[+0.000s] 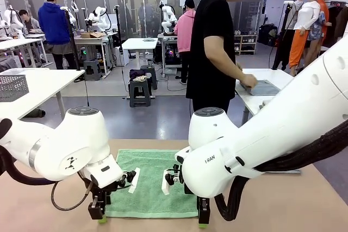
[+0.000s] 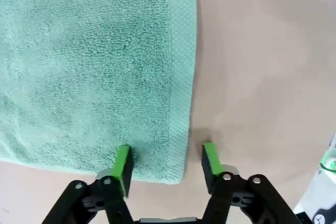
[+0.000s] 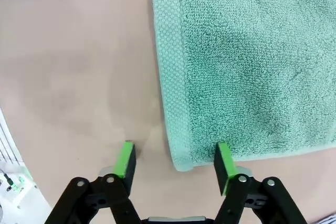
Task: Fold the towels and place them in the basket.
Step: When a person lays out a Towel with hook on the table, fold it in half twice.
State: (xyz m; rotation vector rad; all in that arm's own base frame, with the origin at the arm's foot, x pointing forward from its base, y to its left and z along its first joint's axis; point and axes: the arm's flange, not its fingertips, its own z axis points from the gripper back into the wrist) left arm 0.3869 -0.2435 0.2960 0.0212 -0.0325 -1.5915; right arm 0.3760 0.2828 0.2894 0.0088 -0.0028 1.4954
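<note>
Two steps of the task are judged to be left undone for the mint green towel (image 1: 152,183), which is seen spread flat and unfolded on the tan table (image 1: 304,199), its near hemmed edge running from left to right. No fold has been made in it, and nothing has been placed in a basket. The left gripper (image 1: 99,217) is held low at the towel's near left corner; in the left wrist view its jaws are set apart, one green pad (image 2: 123,162) over the terry and the other over bare table just past the hem. The right gripper (image 1: 203,221) is set likewise at the near right corner, jaws apart and astride the hem, nothing being clamped. Whether the pads touch the cloth cannot be told. A pinch of both near corners is judged to be the step in hand. At a white side table (image 1: 283,75) beyond, a blue-grey towel (image 1: 265,87) is being pressed flat under a person's hand (image 1: 249,81). The tan surface is matt and otherwise bare around the towel but for something grey behind the right arm. A large workshop is seen behind, with white tables, stools, other people and a grey mesh basket (image 1: 12,86) on a table at far left.
</note>
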